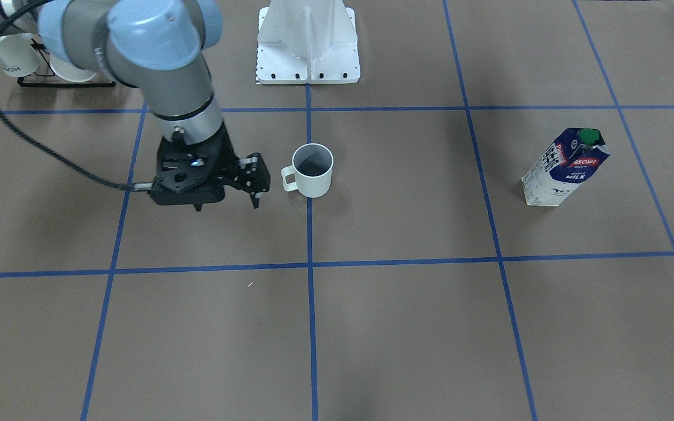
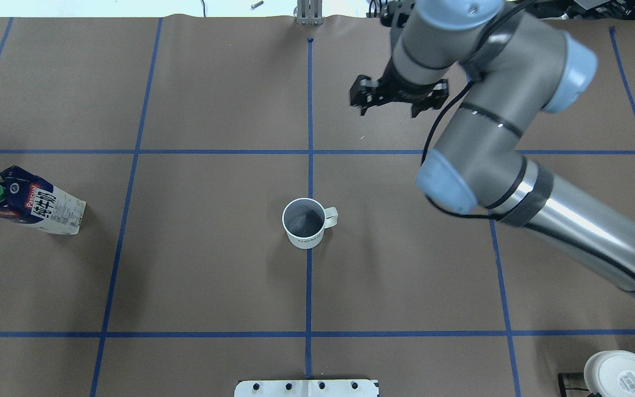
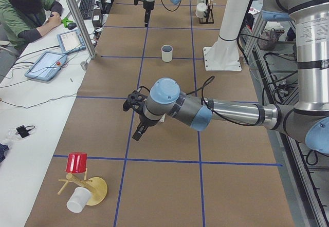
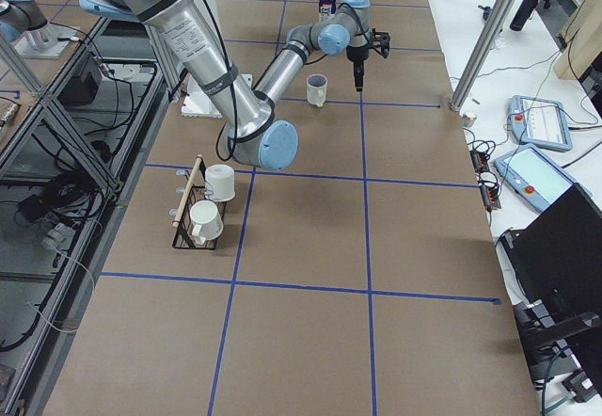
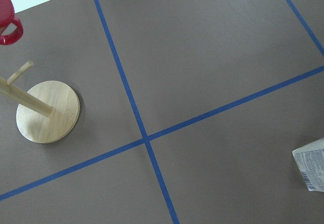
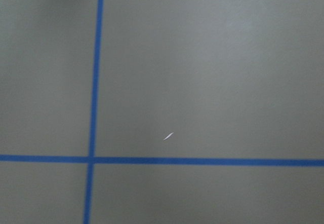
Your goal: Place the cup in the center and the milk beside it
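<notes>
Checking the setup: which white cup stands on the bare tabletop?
The cup on the central blue tape line, opening up; the other white cups sit on the black rack or the wooden stand.

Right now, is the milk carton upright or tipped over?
Upright. The milk stands on its base on the tabletop, with its green cap at the top.

A black rack [image 4: 179, 228] with two white cups is placed near the white pedestal [image 1: 308, 47]; a wooden mug tree [image 3: 96, 191] with a red cup [image 3: 77, 162] is set well apart from it.
</notes>
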### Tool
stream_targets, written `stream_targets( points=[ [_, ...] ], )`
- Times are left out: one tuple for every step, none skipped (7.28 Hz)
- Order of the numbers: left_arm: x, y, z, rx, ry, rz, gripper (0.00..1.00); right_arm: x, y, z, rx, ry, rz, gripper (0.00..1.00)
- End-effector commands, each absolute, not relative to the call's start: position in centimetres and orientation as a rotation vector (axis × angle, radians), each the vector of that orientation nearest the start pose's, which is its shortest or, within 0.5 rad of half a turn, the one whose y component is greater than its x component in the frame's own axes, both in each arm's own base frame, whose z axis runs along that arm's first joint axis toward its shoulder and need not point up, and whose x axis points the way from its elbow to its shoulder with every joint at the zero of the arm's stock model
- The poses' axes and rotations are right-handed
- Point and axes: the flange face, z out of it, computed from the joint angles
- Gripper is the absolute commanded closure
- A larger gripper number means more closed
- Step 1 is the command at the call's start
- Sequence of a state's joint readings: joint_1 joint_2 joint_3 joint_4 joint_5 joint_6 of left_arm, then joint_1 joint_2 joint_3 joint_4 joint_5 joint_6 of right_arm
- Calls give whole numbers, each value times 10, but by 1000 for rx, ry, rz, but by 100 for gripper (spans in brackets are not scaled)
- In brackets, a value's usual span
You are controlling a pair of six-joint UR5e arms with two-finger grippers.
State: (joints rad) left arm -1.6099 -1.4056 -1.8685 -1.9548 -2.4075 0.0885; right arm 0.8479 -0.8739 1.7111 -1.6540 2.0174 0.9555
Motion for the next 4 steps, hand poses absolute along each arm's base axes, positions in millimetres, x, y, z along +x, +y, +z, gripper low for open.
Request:
stream_targets(
  points=[
    [-52,-439,496,516,881,194,1,-249,-610,295,219,-766,-93,0],
    [-24,-433,458,481,934,134,0,-197,-614,348,240,-713,-184,0],
    [1,-432,447,448,944,119,0,-150,-608,398,219,-705,-229,0],
    [29,-430,435,425,927,107,0,-95,-596,447,205,-713,-264,0]
  ],
)
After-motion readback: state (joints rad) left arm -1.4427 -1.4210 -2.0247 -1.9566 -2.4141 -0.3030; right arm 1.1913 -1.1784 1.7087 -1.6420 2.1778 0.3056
